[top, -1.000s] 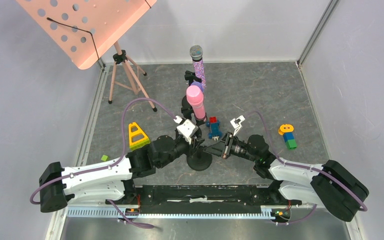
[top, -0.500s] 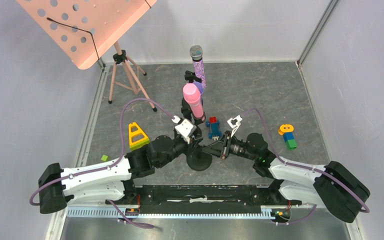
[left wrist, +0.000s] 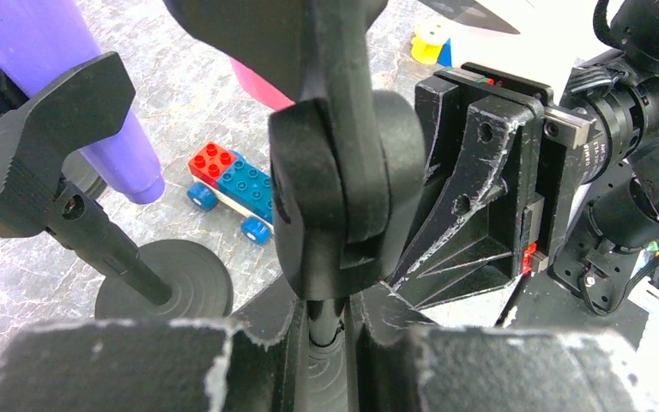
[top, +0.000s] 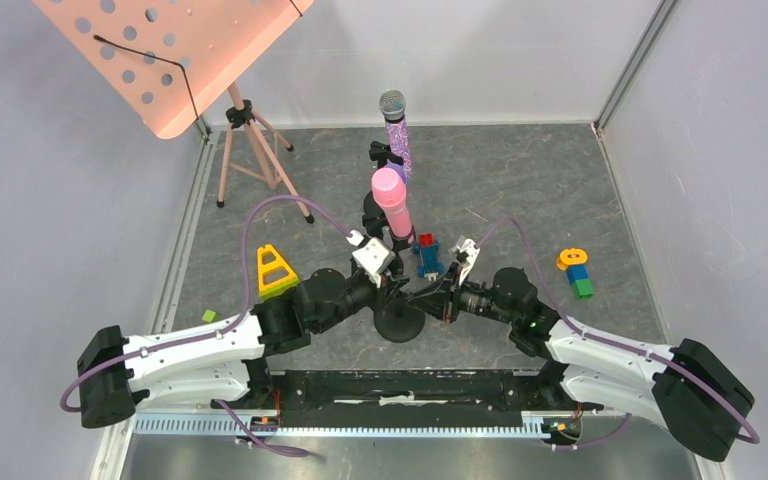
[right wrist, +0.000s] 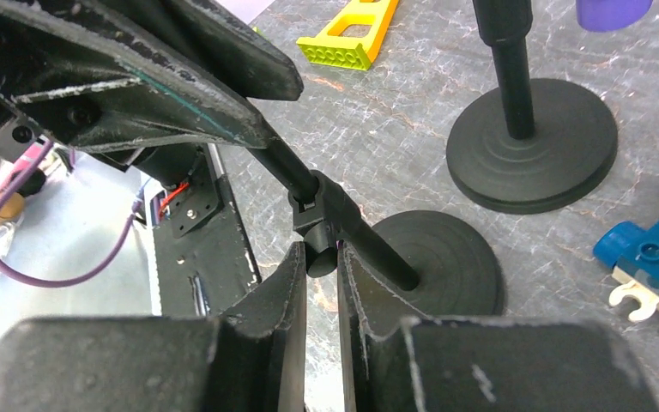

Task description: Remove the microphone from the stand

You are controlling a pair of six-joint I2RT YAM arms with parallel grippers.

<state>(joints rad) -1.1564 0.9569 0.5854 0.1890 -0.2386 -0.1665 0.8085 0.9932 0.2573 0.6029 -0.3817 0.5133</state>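
Far to the left of the stand (top: 400, 322) and behind it, a pink music stand (top: 170, 60) is cut off by the top edge of the overhead view. A yellow block (top: 276, 272) lies nearer, also on the stand's left. The left gripper (left wrist: 326, 360) is clamped tight on the stand's thin pole. The pink microphone (top: 392, 205) rises upright above the stand's base, but how it sits in the clip is hard to make out. Just behind, a second stand (right wrist: 532, 146) carries a purple microphone (top: 397, 135). From the stand's right, the right gripper (right wrist: 320, 287) pinches the small knob on the pole's collar. A toy car (top: 427, 255) sits just behind the stand, half cropped in the right wrist view.
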